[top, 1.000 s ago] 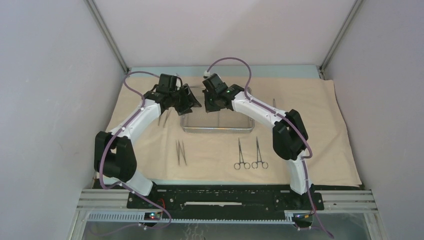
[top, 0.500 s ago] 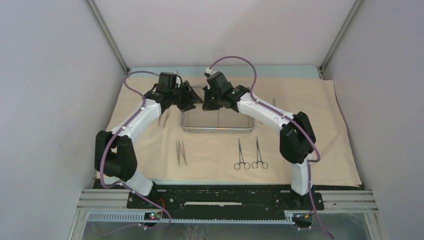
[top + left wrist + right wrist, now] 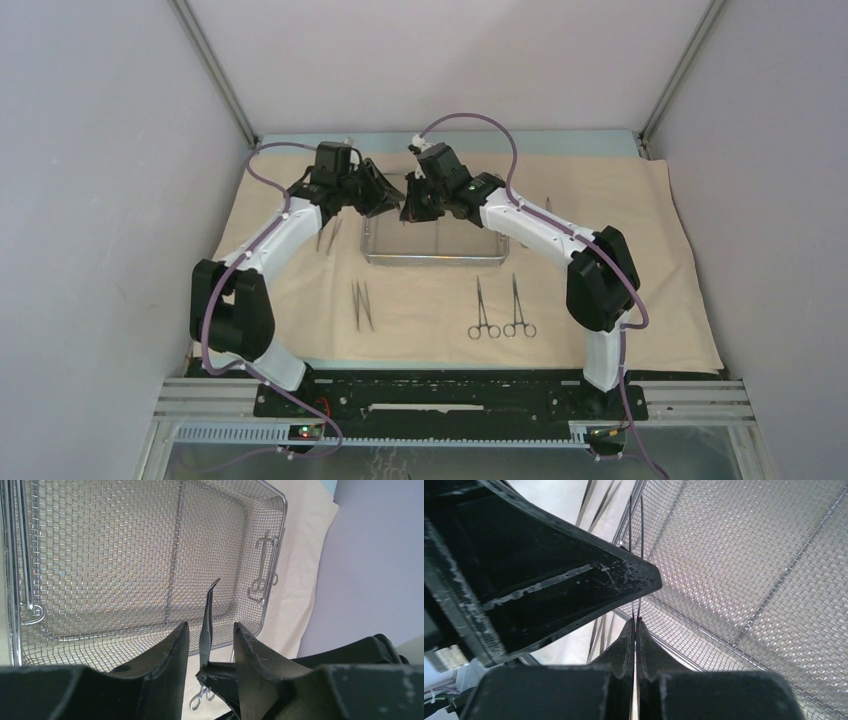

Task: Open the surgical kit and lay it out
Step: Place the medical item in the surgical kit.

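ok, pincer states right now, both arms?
Left pincer: open, jaws either side of the tweezers, gap showing on both sides.
Right pincer: shut on the tweezers.

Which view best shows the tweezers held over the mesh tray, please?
The left wrist view: the tweezers stand whole between the jaws of the left gripper. The right wrist view shows only their thin edges; the top view barely shows them.
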`<state>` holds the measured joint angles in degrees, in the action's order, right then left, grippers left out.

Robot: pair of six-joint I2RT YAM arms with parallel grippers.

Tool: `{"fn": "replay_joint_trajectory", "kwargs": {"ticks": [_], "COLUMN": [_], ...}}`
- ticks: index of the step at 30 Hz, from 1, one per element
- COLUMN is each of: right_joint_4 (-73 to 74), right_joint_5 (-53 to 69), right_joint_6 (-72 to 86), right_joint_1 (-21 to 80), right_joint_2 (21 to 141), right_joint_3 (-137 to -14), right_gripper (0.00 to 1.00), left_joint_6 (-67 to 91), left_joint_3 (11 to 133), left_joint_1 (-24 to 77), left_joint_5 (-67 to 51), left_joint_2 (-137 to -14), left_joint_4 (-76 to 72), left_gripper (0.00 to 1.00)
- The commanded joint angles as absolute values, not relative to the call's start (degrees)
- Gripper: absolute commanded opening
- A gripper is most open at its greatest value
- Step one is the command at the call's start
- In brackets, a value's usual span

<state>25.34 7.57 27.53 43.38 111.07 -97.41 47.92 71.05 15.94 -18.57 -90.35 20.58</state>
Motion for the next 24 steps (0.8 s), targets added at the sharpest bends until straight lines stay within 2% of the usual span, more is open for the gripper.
{"fn": "replay_joint_trajectory", "kwargs": {"ticks": [1, 6, 13, 14, 18, 20, 24], "right_joint_4": [22.2, 21.9, 21.5, 21.5, 22.8, 24.7, 28.3], "right_joint_5": [9.4, 9.5, 9.1, 8.9, 6.8, 4.6, -4.7], "right_joint_6": [28.7, 29.0, 29.0, 29.0, 28.4, 27.6, 25.1], "right_joint_1": [43.6, 43.6, 43.7, 43.7, 44.1, 44.7, 46.9], "right_joint_2": [107.2, 107.1, 107.4, 107.4, 107.8, 108.4, 109.7], "right_joint_3": [-97.4, -97.5, -97.5, -97.6, -98.4, -99.8, -102.2], "right_gripper": [0.00, 0.00, 0.00, 0.00, 0.00, 0.00, 0.00], "left_joint_6": [49.2, 49.2, 47.5, 47.2, 45.8, 45.1, 42.9], "left_joint_3": [71.0, 70.7, 70.3, 70.4, 69.9, 70.2, 74.0], "left_joint_1": [15.6, 15.2, 14.9, 14.9, 14.4, 14.2, 14.2], "left_joint_5": [-19.9, -20.1, -20.5, -20.6, -18.5, -17.3, -13.8], "left_joint_2": [-90.6, -91.0, -91.1, -91.1, -89.9, -89.2, -89.5], "left_joint_4": [18.6, 19.0, 20.3, 20.5, 21.8, 22.8, 28.3], "left_gripper": [0.41, 0.32, 0.27, 0.27, 0.45, 0.46, 0.43]}}
